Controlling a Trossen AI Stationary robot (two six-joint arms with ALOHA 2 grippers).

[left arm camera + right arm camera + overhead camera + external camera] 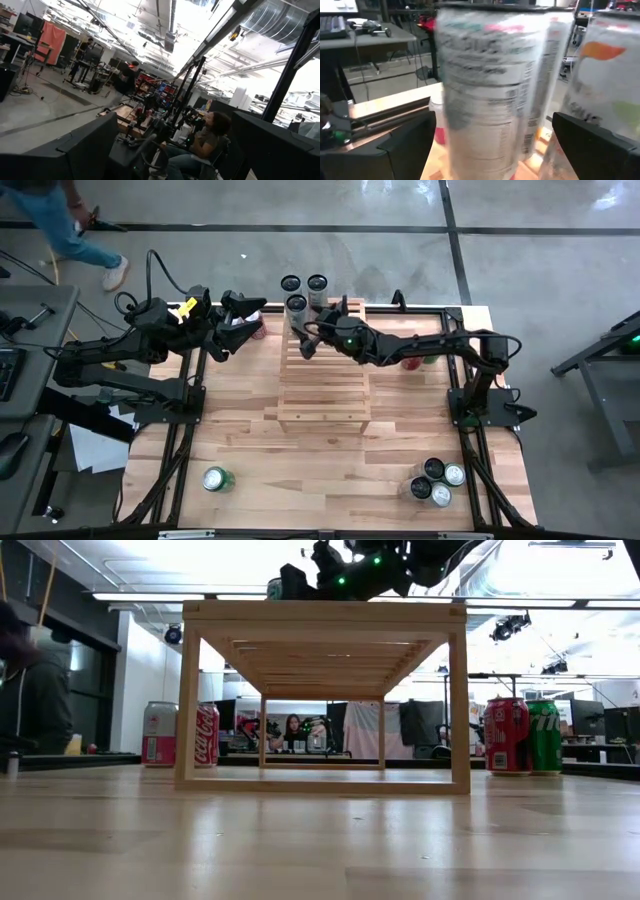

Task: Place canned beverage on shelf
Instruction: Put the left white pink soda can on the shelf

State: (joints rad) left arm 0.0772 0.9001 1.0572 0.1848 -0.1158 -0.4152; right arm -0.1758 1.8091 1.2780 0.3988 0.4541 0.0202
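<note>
Tabletop (300, 470): wood, butcher-block strips in mixed warm tones, smooth with a soft sheen in the low view

Shelf (323, 395): light unfinished-looking wood, paler than the tabletop, matt slats and square posts

Cans at 12 o'clock (296, 304): metal with glossy printed white wrap, dark tops

Cans at 4 o'clock (436, 482): metal, silvery and dark lids

Green can at 7 o'clock (215, 479): metal, glossy

Red cans (507, 735): glossy painted metal

Right gripper (490, 145): dark matt plastic fingers

Frame rails (190, 380): black matt metal

Floor (520, 270): polished grey concrete, reflective
</note>
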